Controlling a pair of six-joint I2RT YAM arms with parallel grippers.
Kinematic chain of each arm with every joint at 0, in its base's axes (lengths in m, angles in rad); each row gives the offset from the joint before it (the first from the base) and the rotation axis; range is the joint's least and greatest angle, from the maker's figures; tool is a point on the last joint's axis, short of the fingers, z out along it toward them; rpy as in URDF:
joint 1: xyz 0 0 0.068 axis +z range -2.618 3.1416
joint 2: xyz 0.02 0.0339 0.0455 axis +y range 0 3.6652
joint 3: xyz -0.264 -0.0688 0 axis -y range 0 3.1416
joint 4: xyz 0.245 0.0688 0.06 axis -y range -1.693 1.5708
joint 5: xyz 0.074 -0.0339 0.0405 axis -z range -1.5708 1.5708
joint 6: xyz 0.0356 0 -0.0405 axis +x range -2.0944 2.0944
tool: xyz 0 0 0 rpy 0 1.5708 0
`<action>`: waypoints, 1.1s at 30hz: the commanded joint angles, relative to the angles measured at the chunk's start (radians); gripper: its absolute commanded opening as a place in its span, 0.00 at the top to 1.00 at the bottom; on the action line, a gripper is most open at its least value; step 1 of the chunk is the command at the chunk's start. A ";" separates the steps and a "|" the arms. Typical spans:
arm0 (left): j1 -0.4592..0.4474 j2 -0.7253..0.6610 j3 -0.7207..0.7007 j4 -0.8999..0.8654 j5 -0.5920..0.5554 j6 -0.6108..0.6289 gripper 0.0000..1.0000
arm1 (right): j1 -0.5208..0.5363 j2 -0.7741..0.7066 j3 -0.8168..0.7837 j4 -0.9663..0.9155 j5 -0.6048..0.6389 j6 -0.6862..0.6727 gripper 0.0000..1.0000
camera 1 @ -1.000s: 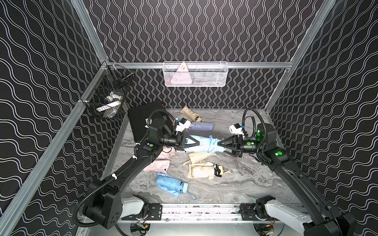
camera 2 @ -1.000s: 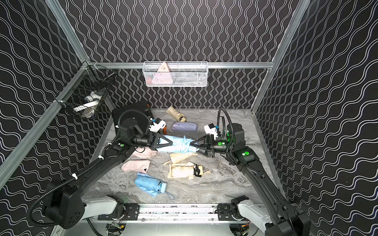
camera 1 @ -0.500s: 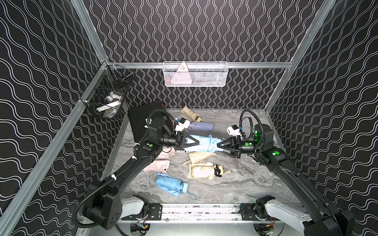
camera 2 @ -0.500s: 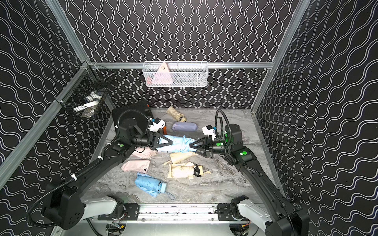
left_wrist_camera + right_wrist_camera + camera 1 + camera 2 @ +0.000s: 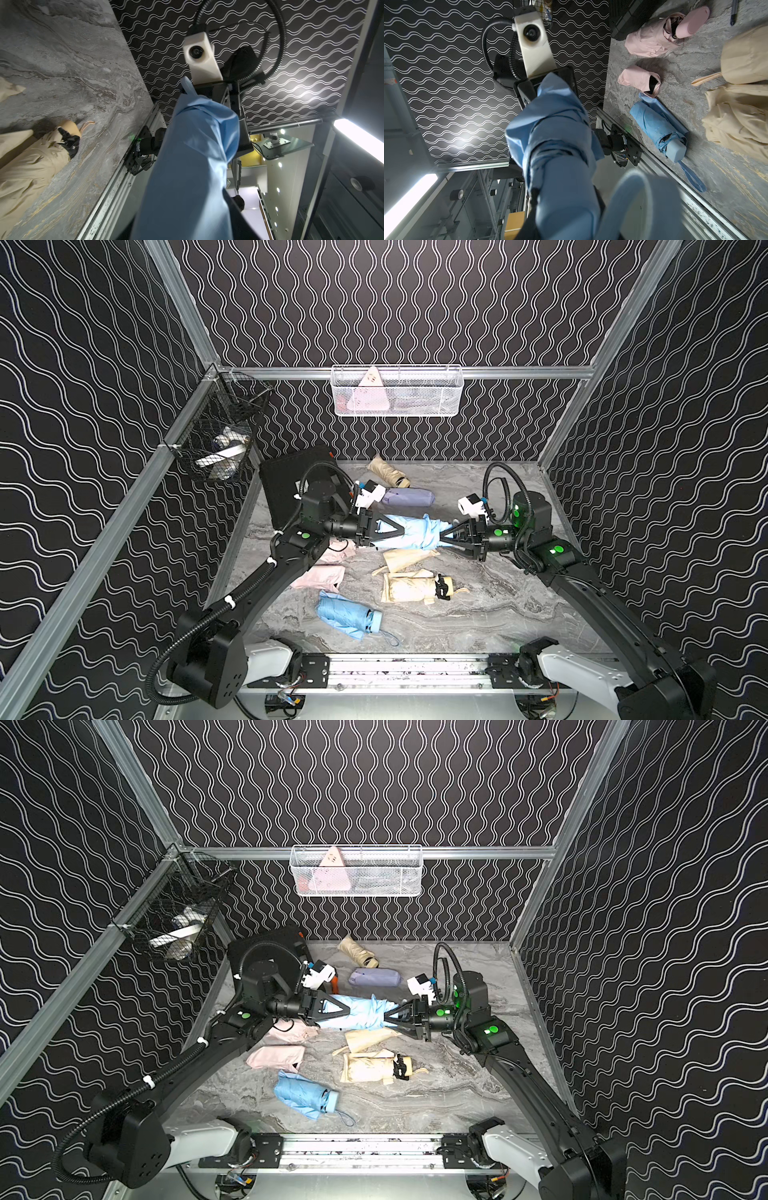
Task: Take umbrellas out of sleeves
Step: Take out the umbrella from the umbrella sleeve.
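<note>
Pinches, with the right gripper (image 5: pixel 441 536), jaws drawn narrow, the crinkled light-blue end of the umbrella (image 5: pixel 560 187). Faces the left gripper (image 5: pixel 401 530) nose to nose across the same bundle, with the smooth sleeve (image 5: pixel 187 166) running out from between the left jaws. Cannot tell from any view whether those jaws clamp the cloth or stand slack around it (fingers hidden by the fabric in the wrist view). Holds the bundle stretched between the two arms, clear of the table (image 5: pixel 478 614), above the cream sleeve (image 5: pixel 405 558).

Looks like the pull-apart step for this light-blue pair, with most of the umbrella inside. Calls next for a sure clamp on the sleeve. Then calls for a straight draw of the two grippers away from each other along the umbrella's length, without twist, until the tip clears the mouth. Without that clamp, risks dragging sleeve and umbrella along together.

Elsewhere on the table:
- Bare, by the look of them: a blue umbrella (image 5: pixel 347 616), a cream umbrella (image 5: pixel 409 589) and a pink umbrella (image 5: pixel 654 39) beside a pink sleeve (image 5: pixel 637 80).
- At the back, seemingly sleeved and so not yet done: a lilac bundle (image 5: pixel 409 497) and a cream bundle (image 5: pixel 386 468).
</note>
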 commanded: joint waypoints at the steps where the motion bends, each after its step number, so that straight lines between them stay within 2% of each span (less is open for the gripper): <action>1: 0.003 -0.009 0.047 -0.243 -0.088 0.185 0.40 | 0.002 -0.012 0.008 0.009 -0.018 -0.043 0.85; 4: 0.020 -0.018 0.061 -0.325 -0.147 0.235 0.33 | 0.002 -0.019 0.000 0.006 0.012 -0.043 0.85; 8: 0.043 -0.061 0.041 -0.333 -0.225 0.226 0.20 | -0.002 -0.023 0.002 -0.022 0.047 -0.060 0.86; 12: 0.064 -0.095 0.023 -0.360 -0.272 0.230 0.01 | -0.009 -0.023 0.008 -0.046 0.074 -0.077 0.87; 19: 0.078 -0.122 0.015 -0.372 -0.264 0.236 0.01 | -0.012 -0.007 0.013 -0.058 0.091 -0.086 0.88; 22: 0.078 -0.122 0.034 -0.424 -0.274 0.273 0.05 | -0.011 -0.004 0.016 -0.066 0.095 -0.092 0.88; 25: 0.078 -0.112 0.075 -0.539 -0.303 0.357 0.19 | -0.012 0.002 0.020 -0.066 0.087 -0.096 0.88; 26: 0.079 -0.112 0.079 -0.552 -0.306 0.371 0.20 | -0.011 0.005 0.022 -0.075 0.089 -0.102 0.88; 28: 0.079 -0.113 0.075 -0.550 -0.306 0.370 0.28 | -0.012 0.005 0.025 -0.081 0.092 -0.105 0.88; 30: 0.078 -0.113 0.067 -0.539 -0.299 0.365 0.31 | -0.012 0.005 0.022 -0.066 0.092 -0.094 0.88; 33: 0.078 -0.110 0.058 -0.521 -0.282 0.358 0.40 | -0.010 0.005 0.020 -0.058 0.091 -0.088 0.88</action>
